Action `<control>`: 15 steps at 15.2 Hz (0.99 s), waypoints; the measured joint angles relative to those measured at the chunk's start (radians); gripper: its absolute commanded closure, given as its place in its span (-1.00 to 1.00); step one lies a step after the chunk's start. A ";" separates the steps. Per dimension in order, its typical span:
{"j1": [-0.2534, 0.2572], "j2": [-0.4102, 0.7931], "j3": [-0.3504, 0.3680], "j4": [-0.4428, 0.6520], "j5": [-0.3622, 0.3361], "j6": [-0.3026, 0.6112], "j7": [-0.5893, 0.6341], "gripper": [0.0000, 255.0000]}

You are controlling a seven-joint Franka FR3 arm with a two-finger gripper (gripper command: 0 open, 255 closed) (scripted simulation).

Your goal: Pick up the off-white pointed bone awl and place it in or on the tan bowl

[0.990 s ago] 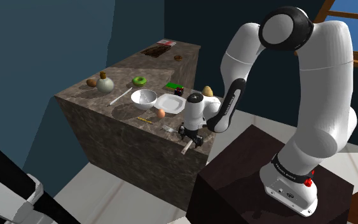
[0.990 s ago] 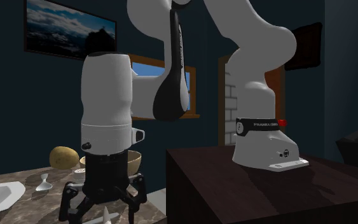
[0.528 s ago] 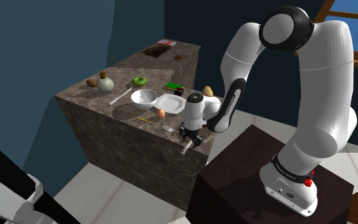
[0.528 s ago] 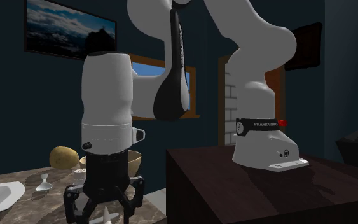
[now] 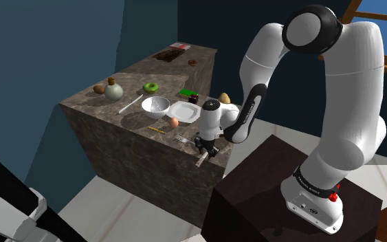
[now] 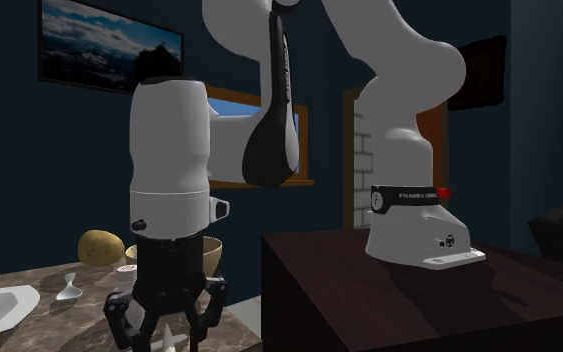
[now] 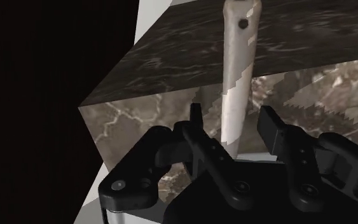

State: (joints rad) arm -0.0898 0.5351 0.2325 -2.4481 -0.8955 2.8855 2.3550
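Observation:
The off-white bone awl [image 5: 201, 160] lies at the near corner of the marble counter [image 5: 116, 117], its end reaching past the edge. My black gripper [image 5: 205, 151] points straight down over it. In the wrist view the awl [image 7: 236, 89] runs between the fingers of the gripper [image 7: 234, 121], and a narrow gap shows on each side, so nothing is clasped. From the second exterior view the gripper [image 6: 164, 335] straddles the awl's pale tip [image 6: 172, 342]. The tan bowl [image 6: 209, 255] stands just behind the gripper on the counter.
On the counter sit a white bowl [image 5: 155, 105], a white plate [image 5: 183, 111], an egg [image 5: 174, 122], a fork [image 5: 181, 139], a green ring-shaped thing [image 5: 150, 87] and a round vase [image 5: 113, 89]. A potato [image 6: 99, 245] lies beside the tan bowl. The dark stand [image 5: 274, 185] adjoins the counter.
The fingers are still open around the awl. The arm and the awl stay where they were.

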 measured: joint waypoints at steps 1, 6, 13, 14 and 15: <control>-0.013 -0.012 0.013 -0.003 0.014 -0.007 -0.014 1.00; -0.077 -0.092 0.091 -0.042 0.098 -0.048 -0.087 1.00; -0.168 -0.205 0.206 -0.089 0.239 -0.106 -0.204 1.00; -0.177 -0.218 0.222 -0.092 0.260 -0.115 -0.218 1.00; -0.191 -0.235 0.237 -0.099 0.282 -0.122 -0.237 1.00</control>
State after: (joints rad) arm -0.2805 0.3003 0.4700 -2.5474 -0.6134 2.7632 2.1180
